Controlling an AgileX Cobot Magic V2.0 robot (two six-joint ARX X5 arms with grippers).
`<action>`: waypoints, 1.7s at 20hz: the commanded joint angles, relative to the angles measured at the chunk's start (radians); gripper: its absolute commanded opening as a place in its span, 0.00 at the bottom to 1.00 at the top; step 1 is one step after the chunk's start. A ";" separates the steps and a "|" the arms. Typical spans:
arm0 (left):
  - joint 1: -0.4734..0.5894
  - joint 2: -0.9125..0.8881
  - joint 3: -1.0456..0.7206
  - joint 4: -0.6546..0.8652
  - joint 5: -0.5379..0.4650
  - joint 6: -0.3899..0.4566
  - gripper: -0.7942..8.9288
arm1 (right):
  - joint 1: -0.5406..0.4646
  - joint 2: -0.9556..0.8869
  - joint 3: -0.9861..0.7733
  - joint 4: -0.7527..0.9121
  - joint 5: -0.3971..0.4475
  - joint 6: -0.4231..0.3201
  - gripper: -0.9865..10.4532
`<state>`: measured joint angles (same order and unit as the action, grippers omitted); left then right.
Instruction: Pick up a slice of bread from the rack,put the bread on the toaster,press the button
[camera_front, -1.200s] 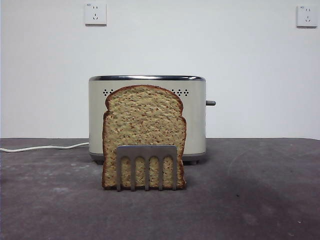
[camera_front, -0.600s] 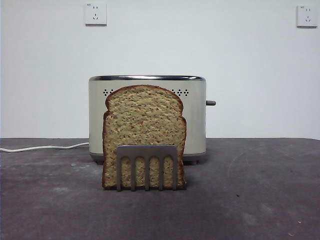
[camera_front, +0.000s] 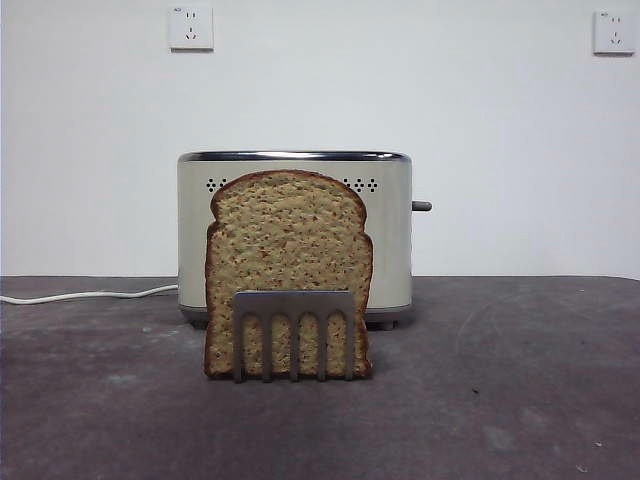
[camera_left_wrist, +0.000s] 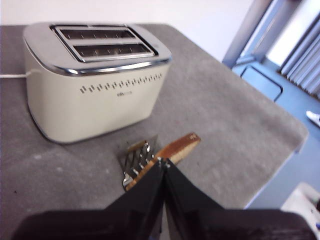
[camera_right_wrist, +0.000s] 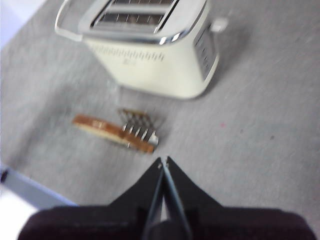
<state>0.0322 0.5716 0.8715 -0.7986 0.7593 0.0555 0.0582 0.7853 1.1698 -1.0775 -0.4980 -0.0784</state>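
Bread, a large flat wholegrain slice (camera_front: 288, 262) with speckled tan crumb and a dark brown crust, stands upright in the small brushed-steel rack (camera_front: 294, 333) with its solid top band and downward prongs, near the front edge of the bench (camera_front: 520, 400). Just behind it sits the boxy cream-beige toaster (camera_front: 392, 235) with a chrome top rim; both slots look empty in the wrist views. The small dark grey lever button (camera_front: 422, 206) sticks out of the toaster's narrow side and sits high, so it appears unpressed.

Neither arm shows in the front view. The left gripper (camera_left_wrist: 163, 162) hangs above the slice's crust with its black jaws clenched together, grasping nothing. The right gripper (camera_right_wrist: 163, 161) hovers above the bench on the near side of the rack, also pinched closed and empty.

Judging from this, the first step, picking the slice from the rack, is not yet begun. The next move calls for one gripper to spread its jaws, come down over the domed top of the slice and pinch it across its thin faces, then lift straight up so the prongs do not catch the crust.

A white cord (camera_front: 90, 294) trails from the toaster toward the bench's left edge, well away from the work. Two white wall sockets (camera_front: 191, 27) sit high on the wall behind. Nothing stands between the grippers and the slice.
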 joint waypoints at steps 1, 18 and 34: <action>-0.013 -0.003 0.007 -0.012 0.005 0.077 0.07 | 0.010 0.005 0.001 -0.011 0.000 -0.047 0.08; -0.262 0.192 0.215 -0.008 -0.085 0.278 0.72 | 0.011 0.007 0.001 -0.011 -0.001 -0.047 0.08; -0.802 0.844 0.444 -0.025 -0.623 0.632 0.72 | 0.011 0.066 0.001 -0.012 -0.001 -0.051 0.08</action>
<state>-0.7666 1.4044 1.3170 -0.8291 0.1406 0.6628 0.0669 0.8509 1.1702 -1.0927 -0.4976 -0.1207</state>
